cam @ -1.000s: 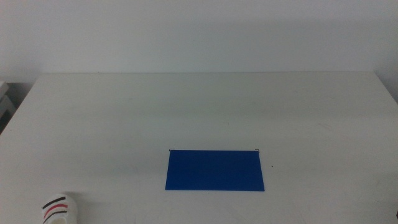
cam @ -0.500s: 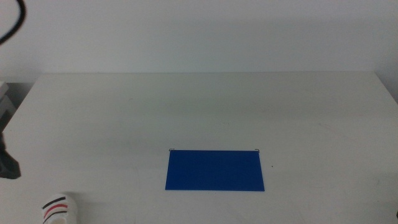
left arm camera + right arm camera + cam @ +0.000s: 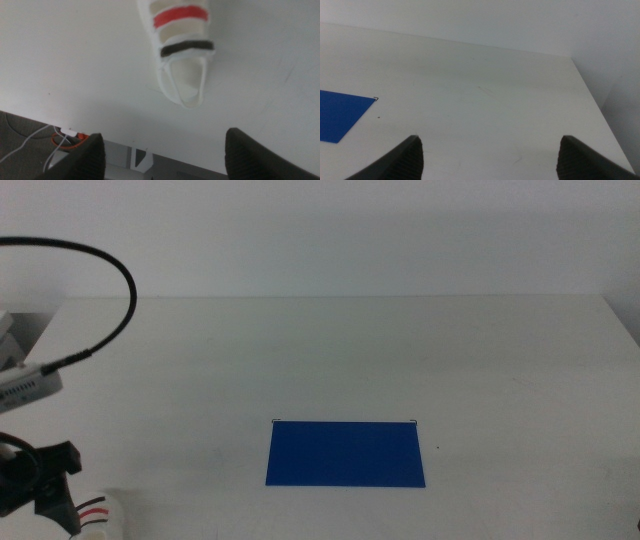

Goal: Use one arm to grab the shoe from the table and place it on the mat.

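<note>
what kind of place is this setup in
Probably a robot lab or test bench: a plain white table against a bare wall, holding only a blue mat and a small shoe, with the left gripper above the shoe.

Black arm (image 3: 30, 480) w/ looping black cable (image 3: 105, 270)

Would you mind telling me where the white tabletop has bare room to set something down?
The white tabletop is bare behind the flat blue mat and to its right. The mat itself holds nothing. The near left corner is crowded: the left gripper, jaws open, is over the white strapped shoe. The right gripper waits, open.
</note>
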`<state>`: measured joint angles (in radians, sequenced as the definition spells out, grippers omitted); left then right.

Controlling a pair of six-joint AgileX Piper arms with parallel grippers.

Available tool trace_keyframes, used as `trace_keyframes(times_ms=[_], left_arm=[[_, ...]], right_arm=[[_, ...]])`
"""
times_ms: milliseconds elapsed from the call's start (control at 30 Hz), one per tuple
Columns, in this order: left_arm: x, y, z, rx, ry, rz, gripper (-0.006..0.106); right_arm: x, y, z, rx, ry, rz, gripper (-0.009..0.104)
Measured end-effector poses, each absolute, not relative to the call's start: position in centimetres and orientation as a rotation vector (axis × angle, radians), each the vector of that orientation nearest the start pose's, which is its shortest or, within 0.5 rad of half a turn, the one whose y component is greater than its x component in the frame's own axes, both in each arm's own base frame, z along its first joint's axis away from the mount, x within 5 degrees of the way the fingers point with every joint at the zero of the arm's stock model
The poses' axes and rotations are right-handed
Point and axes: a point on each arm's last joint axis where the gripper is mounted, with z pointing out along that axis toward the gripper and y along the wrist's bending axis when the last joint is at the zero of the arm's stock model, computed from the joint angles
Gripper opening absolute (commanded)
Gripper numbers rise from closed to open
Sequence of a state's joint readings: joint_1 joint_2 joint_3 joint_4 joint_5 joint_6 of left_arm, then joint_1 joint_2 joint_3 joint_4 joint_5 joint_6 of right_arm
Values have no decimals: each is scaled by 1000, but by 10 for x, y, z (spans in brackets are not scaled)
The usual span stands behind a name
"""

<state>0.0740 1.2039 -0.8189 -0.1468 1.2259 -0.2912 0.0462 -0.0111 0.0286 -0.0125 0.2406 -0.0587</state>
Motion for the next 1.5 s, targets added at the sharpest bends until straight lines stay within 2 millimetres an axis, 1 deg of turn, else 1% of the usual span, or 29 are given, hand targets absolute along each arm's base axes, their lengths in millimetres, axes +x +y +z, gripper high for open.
trace_keyframes(times_ms=[133, 367, 467, 633, 733, 833, 933, 1000, 1233, 1500], left_arm=[[187, 1, 252, -665, 3045, -235, 79], [196, 1, 242, -707, 3044, -236, 79], [201, -4, 238, -706, 3042, -210, 79], [210, -20, 230, -677, 3036, -146, 79], [214, -24, 224, -682, 3034, -123, 79], [218, -23, 218, -660, 3053, -97, 83], [222, -22, 212, -645, 3063, -72, 91], [224, -22, 209, -639, 3065, -60, 94], [232, -21, 200, -697, 3037, -36, 94], [239, -21, 186, -727, 3061, -17, 94]], right_arm=[[55, 2, 182, -100, 1739, -21, 78], [55, 2, 182, -100, 1739, -21, 78], [55, 2, 182, -100, 1739, -21, 78], [55, 2, 182, -100, 1739, -21, 78], [55, 2, 182, -100, 1739, -21, 78], [55, 2, 182, -100, 1739, -21, 78], [55, 2, 182, -100, 1739, -21, 78], [55, 2, 182, -100, 1739, -21, 78], [55, 2, 182, -100, 1739, -21, 78], [55, 2, 182, -100, 1739, -21, 78]])
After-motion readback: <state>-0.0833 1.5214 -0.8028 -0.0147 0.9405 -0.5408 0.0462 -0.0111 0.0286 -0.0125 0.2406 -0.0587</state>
